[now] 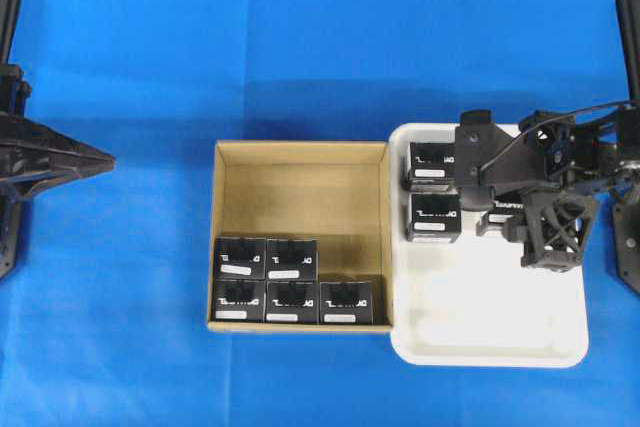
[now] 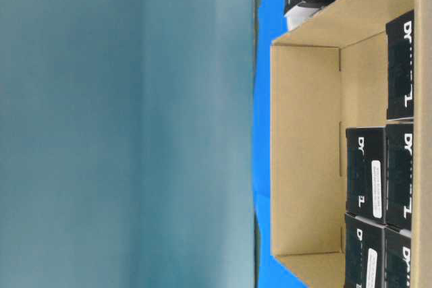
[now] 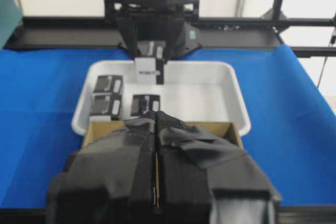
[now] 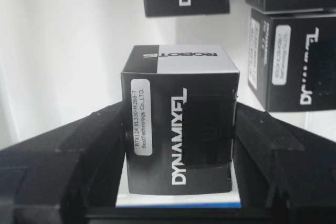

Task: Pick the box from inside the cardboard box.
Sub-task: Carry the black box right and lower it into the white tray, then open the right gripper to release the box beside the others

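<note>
Black boxes [image 4: 286,59] just beside the box [image 4: 181,129] in the right gripper's [image 4: 178,145] jaws.

Matte black right arm [image 1: 560,182], right of frame, shows lattice bracing and a looping black cable. The left claw [image 3: 156,182], wrapped in black tape, fills the wrist view's bottom.

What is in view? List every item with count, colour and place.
cardboard box: one, brown, mid-table on the cloth.
boxes in the cardboard box: five, black with white lettering, two in one row and three in the row by the near wall.
tray: one, white, touching the carton's right side.
boxes lying in the tray: three, black.
held box: one, black, above the tray.
cloth: one, blue, covering the table.
left gripper: one, black, shut, at the left edge.
right gripper: one, black, clamping the held box.
</note>
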`<act>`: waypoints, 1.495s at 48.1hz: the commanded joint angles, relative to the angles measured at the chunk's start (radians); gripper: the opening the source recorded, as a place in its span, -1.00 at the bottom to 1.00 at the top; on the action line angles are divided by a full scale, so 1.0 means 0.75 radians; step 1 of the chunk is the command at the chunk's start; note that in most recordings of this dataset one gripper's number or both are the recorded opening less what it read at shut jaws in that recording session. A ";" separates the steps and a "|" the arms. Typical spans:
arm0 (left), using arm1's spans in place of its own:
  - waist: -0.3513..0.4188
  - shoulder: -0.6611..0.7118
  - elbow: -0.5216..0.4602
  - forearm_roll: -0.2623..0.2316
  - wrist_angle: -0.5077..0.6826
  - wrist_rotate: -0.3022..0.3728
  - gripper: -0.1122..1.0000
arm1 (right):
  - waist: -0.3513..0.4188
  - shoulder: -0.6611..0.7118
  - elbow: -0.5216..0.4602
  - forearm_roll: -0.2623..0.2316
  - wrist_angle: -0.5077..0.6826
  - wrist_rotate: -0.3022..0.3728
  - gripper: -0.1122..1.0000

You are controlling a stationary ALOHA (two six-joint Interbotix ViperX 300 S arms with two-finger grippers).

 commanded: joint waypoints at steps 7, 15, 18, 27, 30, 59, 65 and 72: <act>-0.002 0.004 -0.041 0.002 -0.012 0.000 -0.87 | 0.004 0.037 0.063 -0.002 -0.115 -0.012 0.31; 0.000 0.004 -0.039 0.002 -0.012 0.000 -0.87 | 0.004 0.086 0.098 -0.008 -0.235 -0.020 0.31; -0.002 0.004 -0.041 0.002 -0.014 0.000 -0.87 | 0.006 0.115 0.104 -0.008 -0.268 -0.025 0.31; -0.002 0.004 -0.041 0.004 -0.014 0.000 -0.87 | 0.004 0.186 0.106 -0.008 -0.297 -0.029 0.31; -0.002 0.004 -0.041 0.004 -0.012 0.000 -0.87 | 0.004 0.205 0.106 -0.008 -0.301 -0.029 0.31; -0.002 0.008 -0.041 0.004 -0.010 0.000 -0.87 | -0.006 0.243 0.110 -0.010 -0.360 -0.022 0.31; -0.002 0.008 -0.041 0.002 -0.010 0.000 -0.87 | -0.006 0.241 0.110 -0.010 -0.350 -0.025 0.31; -0.004 0.008 -0.041 0.002 -0.008 0.000 -0.87 | -0.006 0.243 0.106 -0.010 -0.342 -0.022 0.31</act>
